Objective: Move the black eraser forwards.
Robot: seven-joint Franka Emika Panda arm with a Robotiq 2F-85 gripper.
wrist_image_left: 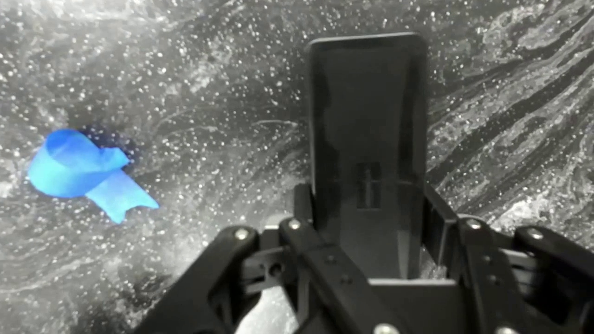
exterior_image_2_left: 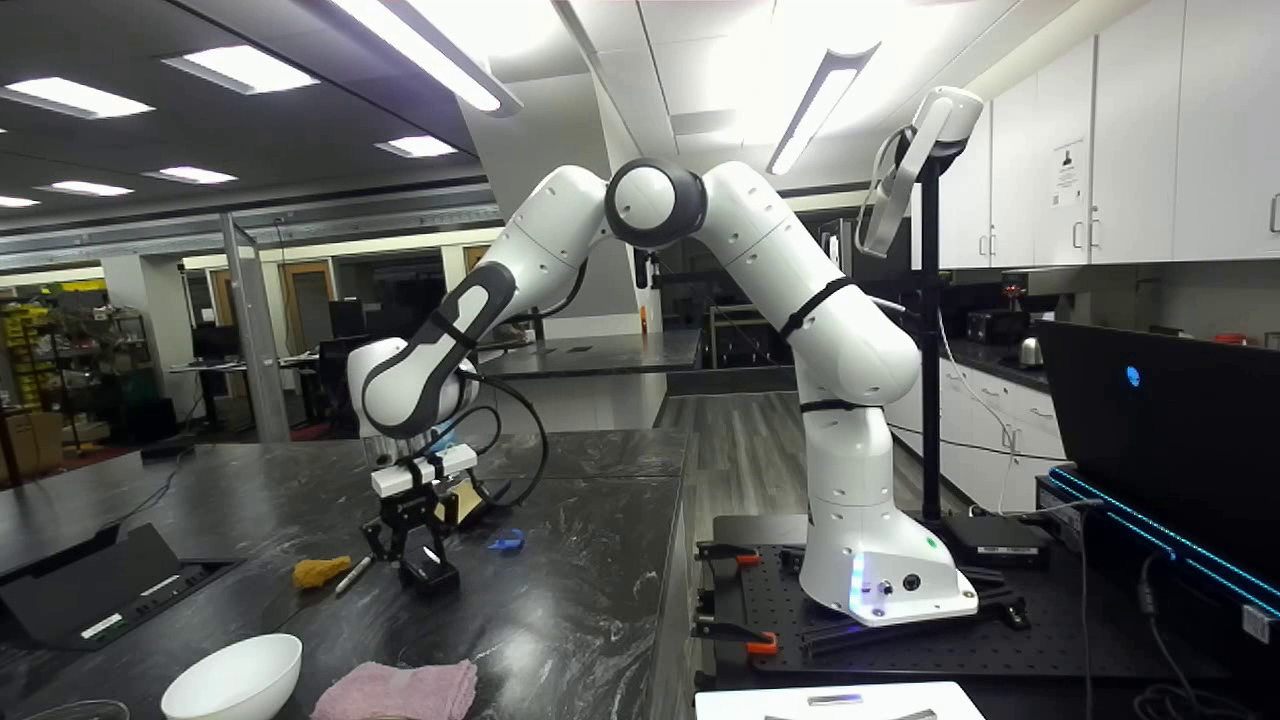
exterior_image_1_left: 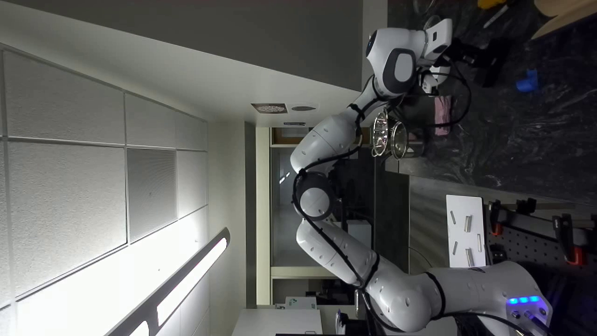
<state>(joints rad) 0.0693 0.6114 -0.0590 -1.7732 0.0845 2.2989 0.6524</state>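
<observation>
Both exterior views: set back, sharing arm point(exterior_image_2_left: 640, 205), desk point(exterior_image_2_left: 560, 600); an exterior view rolled sideways, ceiling point(exterior_image_1_left: 70, 186) left. Wrist: close, downward.

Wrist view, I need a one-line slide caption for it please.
Claw straddling the black eraser, with a curled blue strip lying apart at picture left on the marbled tabletop.
</observation>
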